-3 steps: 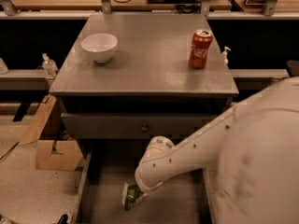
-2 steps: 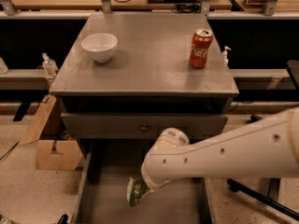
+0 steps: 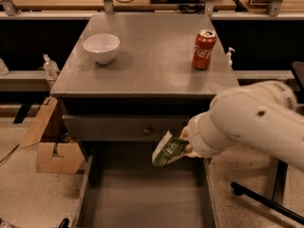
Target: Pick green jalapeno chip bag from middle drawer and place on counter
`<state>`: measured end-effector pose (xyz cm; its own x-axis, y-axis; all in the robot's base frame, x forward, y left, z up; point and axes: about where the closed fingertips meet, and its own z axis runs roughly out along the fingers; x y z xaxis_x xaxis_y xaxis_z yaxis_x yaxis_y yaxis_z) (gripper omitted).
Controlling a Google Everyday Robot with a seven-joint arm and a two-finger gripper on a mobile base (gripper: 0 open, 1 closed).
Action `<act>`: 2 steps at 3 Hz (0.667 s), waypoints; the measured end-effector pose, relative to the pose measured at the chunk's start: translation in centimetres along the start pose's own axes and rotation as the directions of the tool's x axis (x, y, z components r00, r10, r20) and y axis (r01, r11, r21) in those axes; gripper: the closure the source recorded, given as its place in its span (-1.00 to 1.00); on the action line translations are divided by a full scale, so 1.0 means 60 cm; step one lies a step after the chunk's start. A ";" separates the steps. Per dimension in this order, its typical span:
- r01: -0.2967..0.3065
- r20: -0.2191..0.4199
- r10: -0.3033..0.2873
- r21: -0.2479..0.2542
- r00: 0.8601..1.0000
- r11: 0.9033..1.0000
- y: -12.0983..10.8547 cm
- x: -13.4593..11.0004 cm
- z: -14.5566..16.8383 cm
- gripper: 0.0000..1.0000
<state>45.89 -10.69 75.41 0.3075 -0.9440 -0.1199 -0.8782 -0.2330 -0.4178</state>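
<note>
Green jalapeno chip bag (image 3: 168, 151) hangs in the air, clear of the drawer floor and just in front of the cabinet, so the pick looks done and the placing is not.

The counter (image 3: 152, 65) above it is where the bag has to go; its front middle is bare, with a white bowl (image 3: 101, 47) at back left and a red cola can (image 3: 204, 50) at back right.

The middle drawer (image 3: 147, 198) stands pulled out below, which is why the white arm (image 3: 251, 122) reaches in low from the right.

The gripper (image 3: 185, 145), mostly hidden behind the thick wrist, is clamped on the bag's right end. The bag juts out to the left of it, tilted, level with the drawer face and its knob (image 3: 147, 129), and below the counter edge. I judge it must rise before it can go on top.
</note>
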 end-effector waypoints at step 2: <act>-0.040 0.021 0.037 0.135 0.999 0.990 -0.082 0.044 -0.196 1.00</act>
<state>46.74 -14.80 87.77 0.2821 -0.9470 -0.1539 -0.8323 -0.1618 -0.5302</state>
